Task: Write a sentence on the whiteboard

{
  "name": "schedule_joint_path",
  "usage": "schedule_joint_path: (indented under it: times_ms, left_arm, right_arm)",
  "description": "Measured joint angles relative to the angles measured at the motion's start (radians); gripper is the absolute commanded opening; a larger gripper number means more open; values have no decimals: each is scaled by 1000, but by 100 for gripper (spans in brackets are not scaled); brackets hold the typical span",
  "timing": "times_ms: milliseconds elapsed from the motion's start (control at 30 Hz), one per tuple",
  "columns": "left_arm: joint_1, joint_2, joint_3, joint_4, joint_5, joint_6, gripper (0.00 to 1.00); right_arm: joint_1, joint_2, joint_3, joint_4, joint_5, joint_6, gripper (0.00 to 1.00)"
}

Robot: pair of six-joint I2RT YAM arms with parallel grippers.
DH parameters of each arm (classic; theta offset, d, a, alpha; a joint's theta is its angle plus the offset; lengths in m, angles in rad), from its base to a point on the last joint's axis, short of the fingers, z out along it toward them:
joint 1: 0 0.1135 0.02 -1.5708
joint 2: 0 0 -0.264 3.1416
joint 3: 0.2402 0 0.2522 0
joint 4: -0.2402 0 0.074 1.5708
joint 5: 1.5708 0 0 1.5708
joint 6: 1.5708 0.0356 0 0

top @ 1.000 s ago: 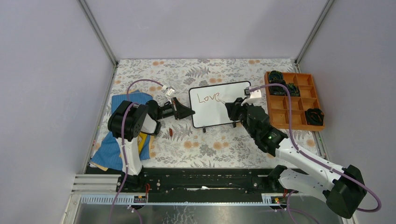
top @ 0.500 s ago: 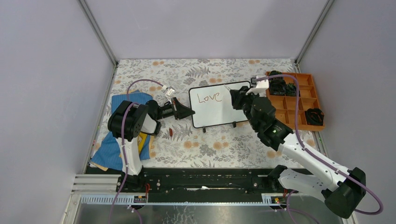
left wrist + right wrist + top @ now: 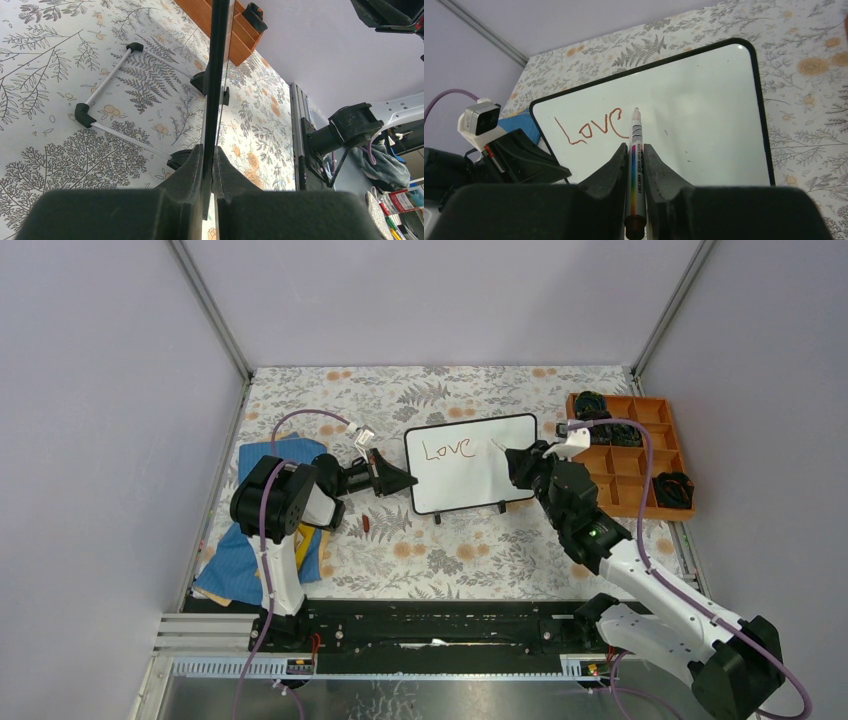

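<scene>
Floral tablecloth (image 3: 450, 550) under whiteboard (image 3: 470, 485) with red word Love (image 3: 447, 449). Left gripper (image 3: 209, 167) clamps its edge; right gripper (image 3: 636, 150) pinches marker (image 3: 636, 129), tip possibly just off the board.

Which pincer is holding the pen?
The right pincer: it pinches the marker. The left pincer grips the edge of the whiteboard instead.

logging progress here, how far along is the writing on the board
Done: "Love" stands in red on the whiteboard. In hand: the right jaws are shut on the marker, tip just right of the "e"; the left jaws clamp the board's left edge. Left: the remaining words; the board beyond "Love" is mostly blank.
</scene>
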Motion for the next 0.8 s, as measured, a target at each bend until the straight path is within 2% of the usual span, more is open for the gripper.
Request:
schedule_joint_path:
  times_ms: [433,800]
  left_arm:
    - [0,0,0,-3,0,8,0]
    - [0,0,0,-3,0,8,0]
  right_arm:
    - [-1,75,30,-2,-117,-51,0]
    - [-1,145,51,-2,-65,-56,0]
